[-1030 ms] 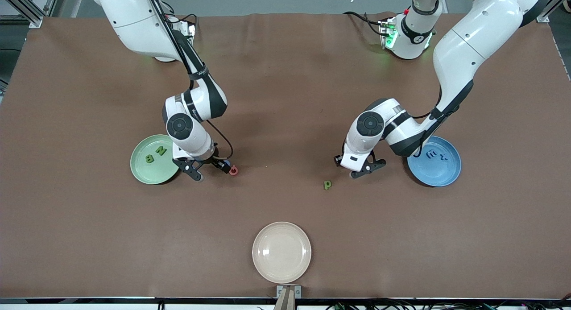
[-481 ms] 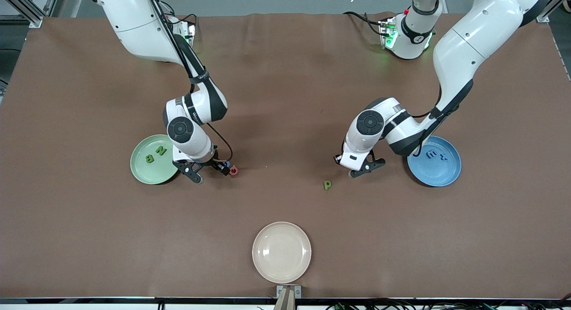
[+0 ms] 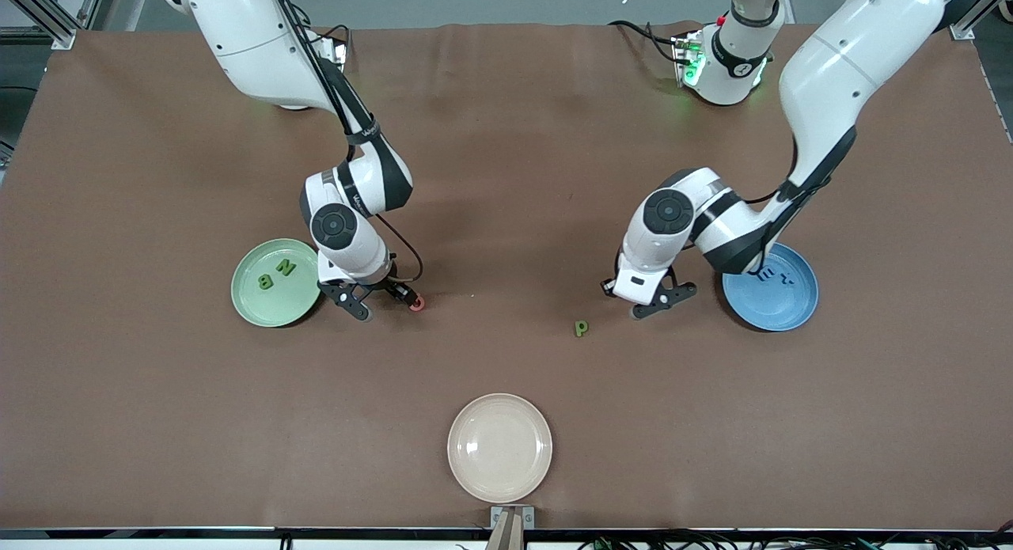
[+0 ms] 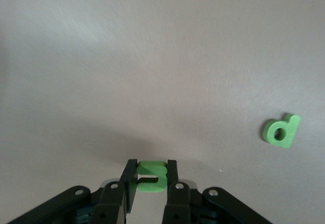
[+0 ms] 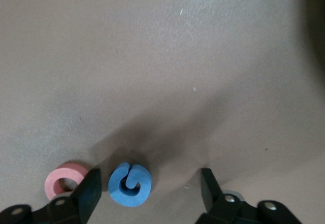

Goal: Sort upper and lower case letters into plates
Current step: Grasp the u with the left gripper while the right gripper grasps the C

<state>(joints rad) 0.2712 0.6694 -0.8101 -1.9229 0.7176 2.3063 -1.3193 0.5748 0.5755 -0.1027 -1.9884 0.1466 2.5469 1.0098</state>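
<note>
While the left claw (image 4: 150,188) hangs low over the bare table (image 3: 506,138) between the blue plate (image 3: 779,312) and the loose green letter (image 3: 582,328), it is clenched on a small green letter piece (image 4: 150,176), pinched between its two fingers as the left wrist view shows. That loose green letter, a "p" shape in the front view, lies flat on the table just beside the left claw, nearer to the front camera, and apart from it. The blue plate sits toward the left arm's end of the table; two dark blue letters (image 3: 772,276) lie in it, partly under the arm.

The right claw (image 5: 147,193) is down at the table just beside the pale green plate (image 3: 253,309), with its fingers spread wide. In the right wrist view a blue letter (image 5: 129,184) lies on the table between the fingers, closer to one, untouched by either. A red letter (image 5: 66,180) lies just outside that same finger, close against it. Two green letters, a "B" (image 3: 266,281) and an "N" (image 3: 285,267), lie in the pale green plate.

A cream plate (image 3: 499,447) sits near the table edge closest to the front camera, well apart from both arms.
</note>
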